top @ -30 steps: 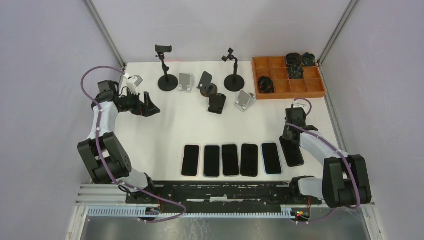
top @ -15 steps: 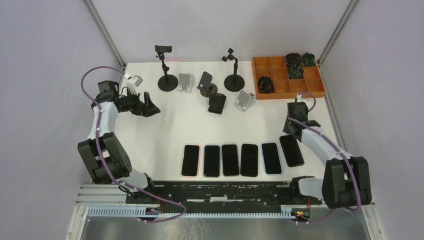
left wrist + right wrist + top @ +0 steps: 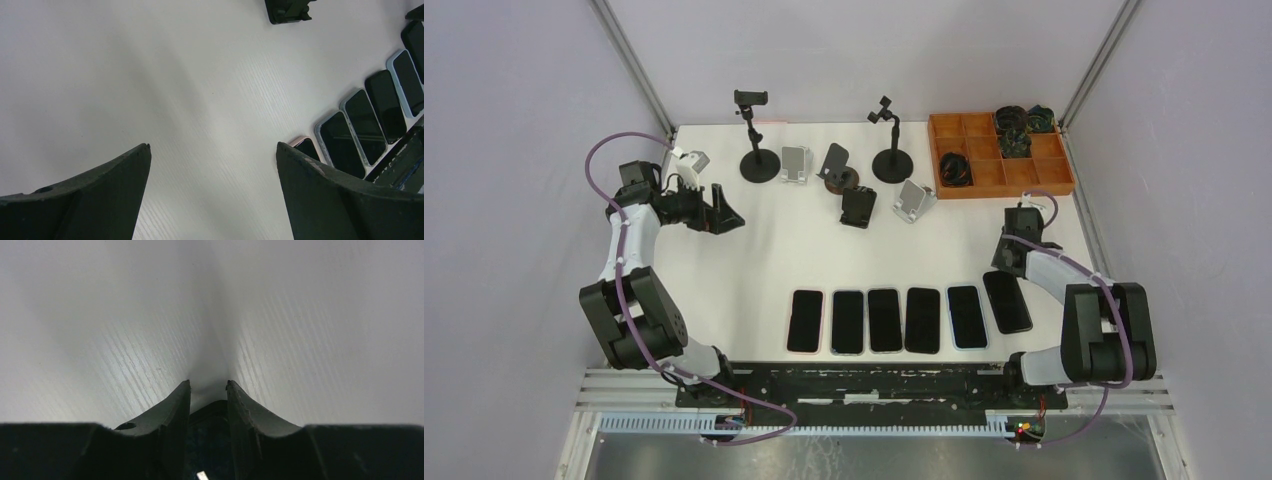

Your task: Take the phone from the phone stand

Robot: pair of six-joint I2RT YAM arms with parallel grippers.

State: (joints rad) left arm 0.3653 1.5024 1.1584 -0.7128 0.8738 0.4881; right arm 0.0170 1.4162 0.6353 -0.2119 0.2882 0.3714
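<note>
Table point(image 3: 754, 260), white: six phones point(image 3: 885, 319) flat in a row near the front edge. Stands point(image 3: 857, 207) cluster along the far edge; one there seems to carry a dark phone. Left claw point(image 3: 727, 213): spread wide, empty, bare table below. Right claw point(image 3: 1004, 255): nearly closed, empty, near the right edge

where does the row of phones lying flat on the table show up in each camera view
Top external: the row of phones lies across the lower middle, just beyond the arm bases.
Left wrist: the same row runs diagonally along the right edge, past the right-hand finger.
Right wrist: only the end of one phone, at the bottom centre between the nearly closed fingers.
Shared landmark: the white table, seen in all three.
</note>
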